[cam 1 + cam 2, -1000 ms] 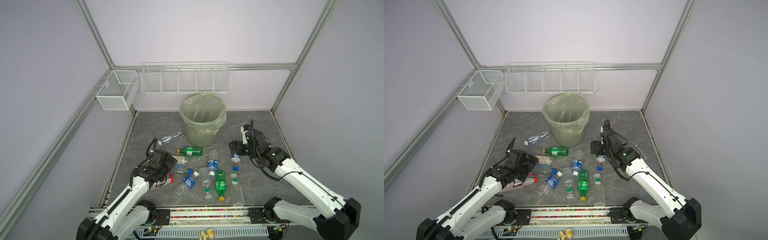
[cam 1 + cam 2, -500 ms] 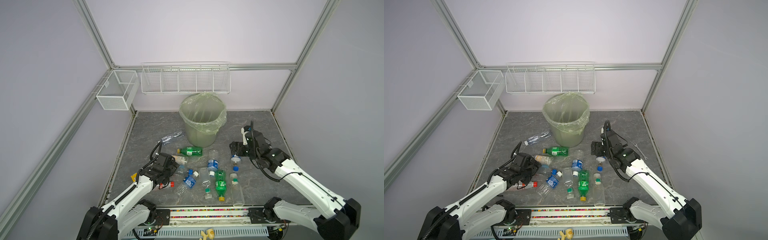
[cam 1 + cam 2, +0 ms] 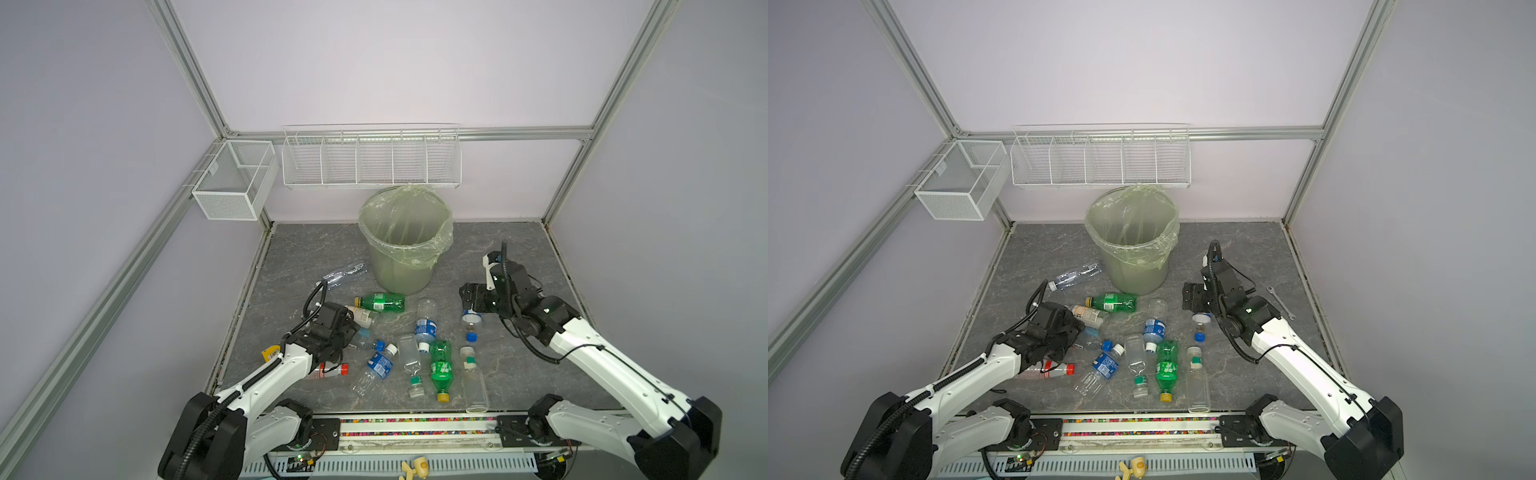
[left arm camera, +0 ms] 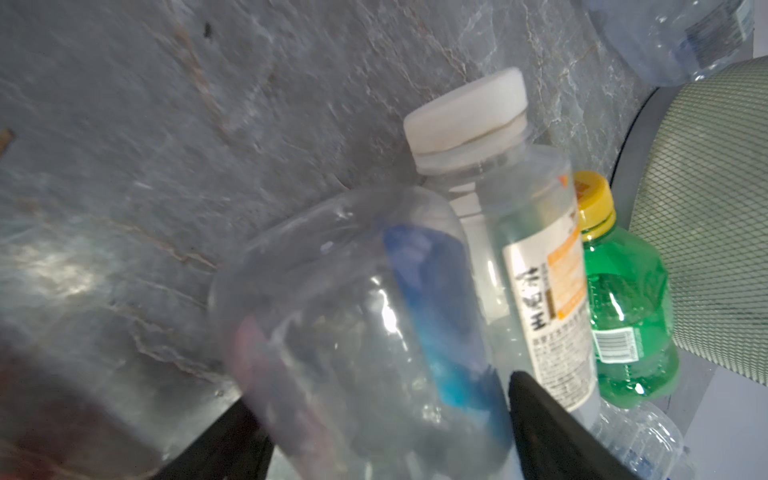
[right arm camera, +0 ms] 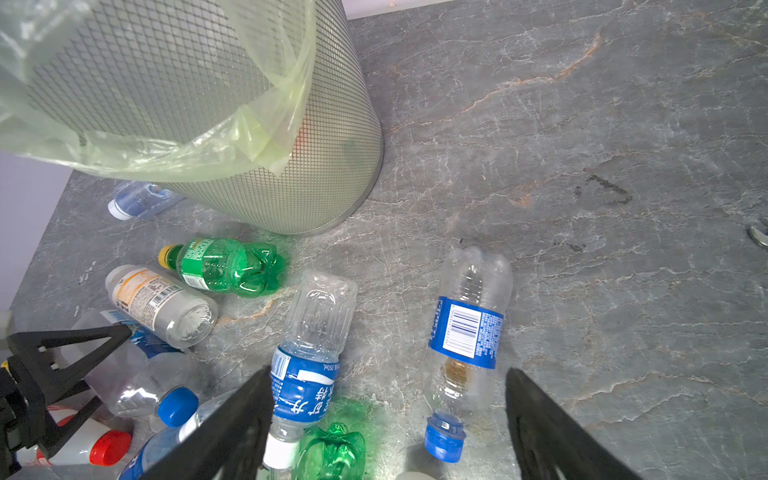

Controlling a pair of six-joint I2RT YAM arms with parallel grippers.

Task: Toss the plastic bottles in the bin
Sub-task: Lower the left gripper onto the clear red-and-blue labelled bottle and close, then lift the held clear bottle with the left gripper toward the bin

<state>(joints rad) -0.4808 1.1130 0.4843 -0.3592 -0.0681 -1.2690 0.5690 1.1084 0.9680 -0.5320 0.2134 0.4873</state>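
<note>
Several plastic bottles lie scattered on the grey floor in front of the bin (image 3: 405, 245) (image 3: 1133, 245) (image 5: 208, 104), a pale-green bucket with a bag liner. My left gripper (image 3: 353, 332) (image 4: 380, 395) is low over a clear, blue-labelled bottle (image 4: 340, 291) (image 3: 365, 338) with a blue cap. Its open jaws stand on either side of the body; I cannot tell whether they touch it. A white-capped bottle (image 4: 536, 266) and a green one (image 4: 623, 307) lie just beyond. My right gripper (image 3: 471, 299) (image 5: 388, 374) hangs open above another blue-labelled bottle (image 5: 465, 332) (image 3: 1202, 322), holding nothing.
White wire baskets (image 3: 372, 160) (image 3: 232, 183) hang on the back wall and left post, above the bin. A flattened clear bottle (image 3: 345, 272) lies left of the bin. A small wrench (image 3: 1280, 302) lies at the right. Walls and frame posts close in three sides.
My left gripper has pushed forward and down among the bottles, over the blue-capped one, and its jaws have narrowed. The right arm has stayed put.
</note>
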